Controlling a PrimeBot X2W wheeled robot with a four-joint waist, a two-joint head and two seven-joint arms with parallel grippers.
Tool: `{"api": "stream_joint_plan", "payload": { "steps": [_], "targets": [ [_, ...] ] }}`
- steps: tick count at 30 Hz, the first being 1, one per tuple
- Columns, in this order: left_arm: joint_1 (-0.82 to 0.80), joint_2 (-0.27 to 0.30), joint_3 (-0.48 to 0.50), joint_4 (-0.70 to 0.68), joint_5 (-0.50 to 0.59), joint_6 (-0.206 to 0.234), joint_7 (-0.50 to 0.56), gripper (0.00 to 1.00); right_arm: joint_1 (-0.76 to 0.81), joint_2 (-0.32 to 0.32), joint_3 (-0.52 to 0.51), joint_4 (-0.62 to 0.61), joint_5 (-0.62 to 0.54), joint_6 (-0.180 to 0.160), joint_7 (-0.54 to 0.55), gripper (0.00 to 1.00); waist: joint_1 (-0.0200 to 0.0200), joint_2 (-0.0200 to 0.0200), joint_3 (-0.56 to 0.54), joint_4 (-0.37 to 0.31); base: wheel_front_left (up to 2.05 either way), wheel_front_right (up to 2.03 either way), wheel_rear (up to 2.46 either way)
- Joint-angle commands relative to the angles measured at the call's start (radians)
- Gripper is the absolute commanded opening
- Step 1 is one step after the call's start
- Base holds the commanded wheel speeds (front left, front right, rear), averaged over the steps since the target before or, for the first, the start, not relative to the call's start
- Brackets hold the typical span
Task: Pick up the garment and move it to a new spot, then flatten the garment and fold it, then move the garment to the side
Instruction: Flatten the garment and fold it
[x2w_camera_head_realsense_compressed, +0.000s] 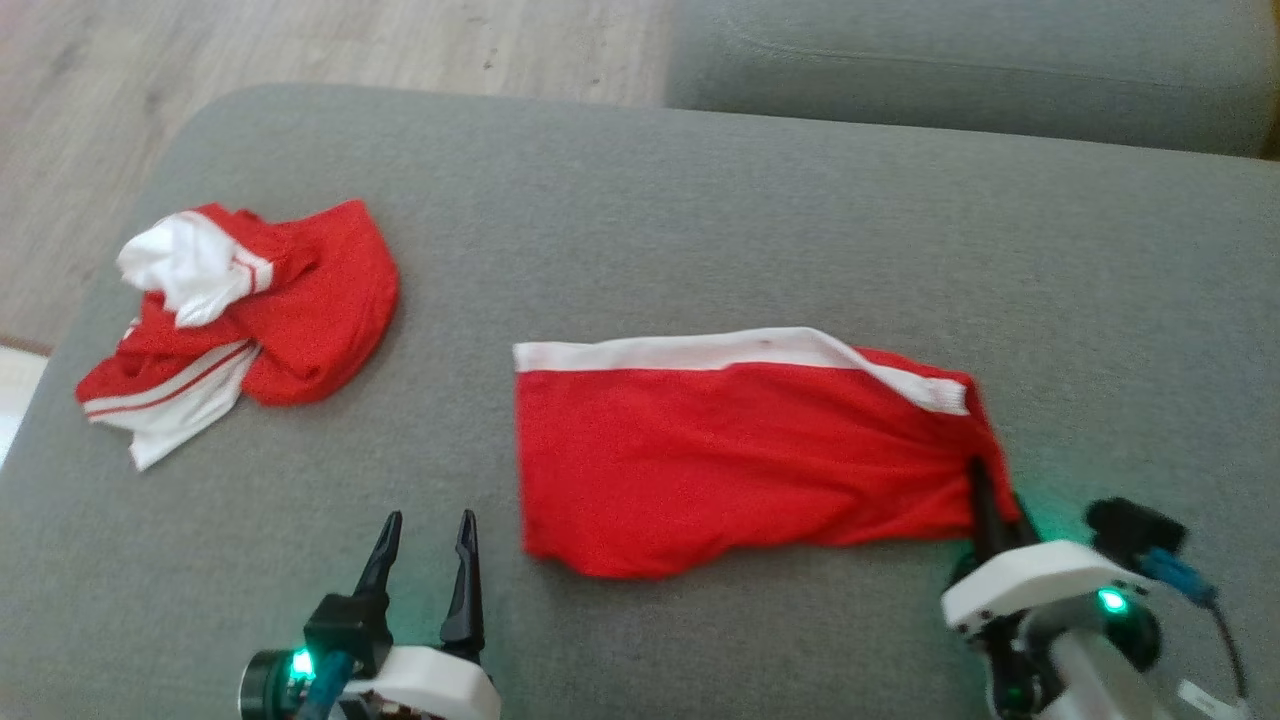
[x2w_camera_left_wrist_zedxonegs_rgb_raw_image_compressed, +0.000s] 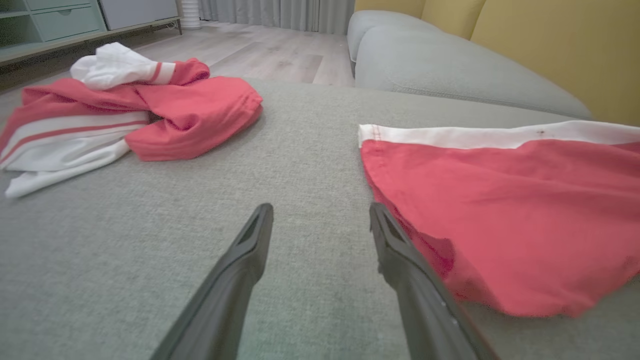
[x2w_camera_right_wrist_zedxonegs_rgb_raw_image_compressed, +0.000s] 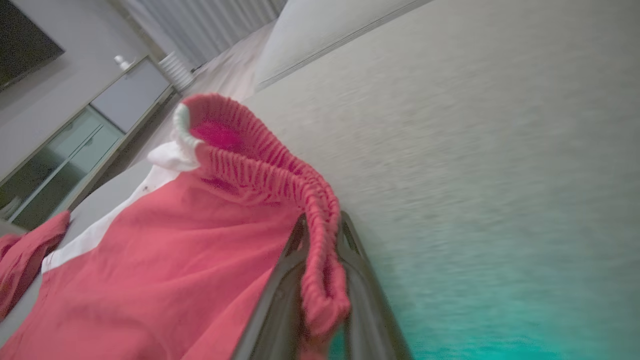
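The garment (x2w_camera_head_realsense_compressed: 740, 450) is a pair of red shorts with a white side stripe, lying flat in the middle of the grey sofa cushion (x2w_camera_head_realsense_compressed: 700, 200). My right gripper (x2w_camera_head_realsense_compressed: 985, 480) is at its right end, shut on the gathered red waistband (x2w_camera_right_wrist_zedxonegs_rgb_raw_image_compressed: 320, 220), which runs between the two dark fingers in the right wrist view. My left gripper (x2w_camera_head_realsense_compressed: 425, 535) stands open just left of the shorts' near left corner, fingers apart over bare cushion (x2w_camera_left_wrist_zedxonegs_rgb_raw_image_compressed: 320, 220). The shorts' left hem (x2w_camera_left_wrist_zedxonegs_rgb_raw_image_compressed: 400, 210) lies beside its right finger.
A crumpled red and white garment (x2w_camera_head_realsense_compressed: 240, 320) lies at the cushion's far left, also seen as a heap (x2w_camera_left_wrist_zedxonegs_rgb_raw_image_compressed: 130, 110) ahead of the left gripper. Wooden floor (x2w_camera_head_realsense_compressed: 300, 50) lies beyond the cushion's far edge. Another sofa cushion (x2w_camera_head_realsense_compressed: 970, 70) is at the back right.
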Motion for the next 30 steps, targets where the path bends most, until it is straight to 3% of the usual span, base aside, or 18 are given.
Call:
{"api": "stream_joint_plan", "payload": {
  "steps": [1,6,9,13,18,24,30],
  "targets": [
    [-0.012,0.005,0.032,-0.03,0.009,-0.001,-0.008,1.0,0.01,-0.004,-0.03,-0.029,0.001,-0.001,-0.004,0.0,-0.0001,0.0,-0.015,-0.03,0.0,0.0,0.0],
    [0.0,0.005,0.02,-0.026,0.003,-0.008,-0.008,1.0,0.023,-0.011,-0.163,-0.055,-0.027,-0.001,-0.004,0.0,-0.0001,0.0,-0.034,-0.083,0.0,0.0,0.0],
    [0.003,0.005,0.003,-0.021,-0.002,-0.011,-0.008,1.0,0.023,-0.011,-0.171,-0.078,-0.032,-0.001,-0.004,0.0,-0.0001,0.0,-0.04,-0.104,0.0,0.0,0.0],
    [0.002,0.005,-0.015,-0.014,-0.01,-0.01,-0.008,1.0,0.023,-0.008,-0.113,-0.113,0.001,-0.001,0.005,0.0,-0.0001,0.0,-0.045,-0.111,0.0,0.0,0.0],
    [0.008,0.005,-0.043,-0.002,-0.019,-0.011,-0.008,1.0,0.03,-0.005,0.065,-0.24,0.109,-0.001,0.054,0.0,-0.0001,0.0,-0.056,-0.088,0.0,0.0,0.0],
    [0.012,0.005,-0.06,0.01,-0.018,-0.009,-0.008,1.0,0.032,-0.004,0.257,-0.365,0.173,-0.001,0.087,0.0,-0.0001,0.0,-0.063,0.0,0.0,0.0,0.0],
    [0.008,0.005,-0.063,0.019,-0.01,-0.013,-0.008,1.0,-0.005,-0.004,0.338,-0.316,0.126,-0.001,0.104,0.0,-0.0001,0.0,-0.05,0.106,0.0,0.0,0.0]
  ]
}}
